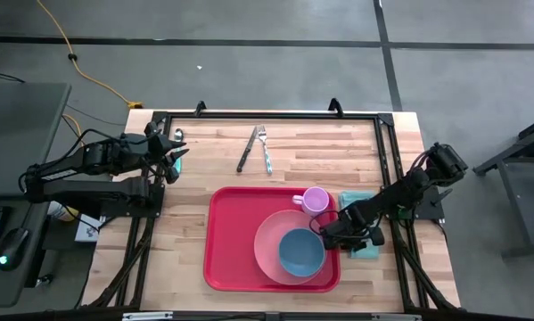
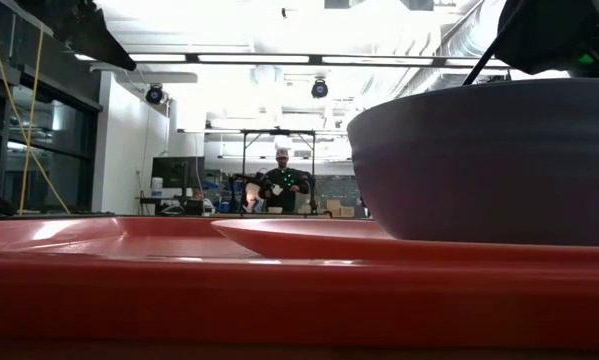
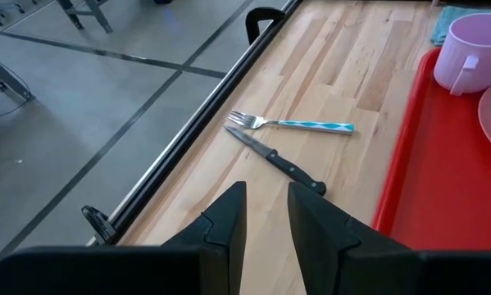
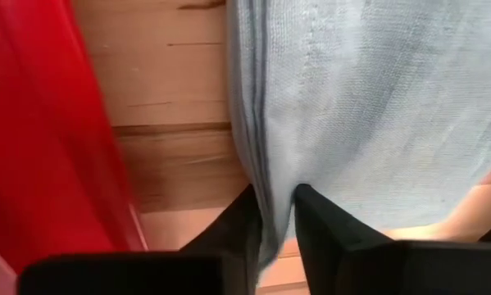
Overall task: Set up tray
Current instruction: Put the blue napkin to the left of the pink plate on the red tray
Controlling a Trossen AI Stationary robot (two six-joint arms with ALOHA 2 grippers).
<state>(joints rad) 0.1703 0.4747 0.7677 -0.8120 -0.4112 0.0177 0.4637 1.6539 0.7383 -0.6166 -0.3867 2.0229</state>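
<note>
1. High view. The tray (image 1: 226,241) lies flat on the tabletop (image 1: 204,152), lower centre of the frame. It carries a pink plate (image 1: 267,245) with a blue bowl (image 1: 300,252) on it, and a pink mug (image 1: 315,200) at the upper right corner. A knife (image 1: 247,149) and a fork (image 1: 265,150) lie together above the tray, well apart from it. The right gripper (image 1: 366,239) is low at the tray's right edge, over a light blue cloth (image 1: 354,200). The left gripper (image 1: 176,153) waits at the upper left, near the tabletop's edge.

2. Low view. The tray rim fills the bottom of the frame; plate and bowl sit on it at right. A person stands far back in the room.

3. Left wrist view. The left gripper's fingers (image 3: 229,217) stand narrowly apart, holding nothing; knife and fork lie beyond them.

4. Right wrist view. The right gripper's fingers (image 4: 241,225) are pinched onto a fold of the cloth, with the tray at the frame's left.

5. Handling judgement. The tray looks stiff, smooth and light on its own, but the loaded dishes could slide if it is tipped. The raised rim at a bare long side seems the best place to take hold, keeping it level.
</note>
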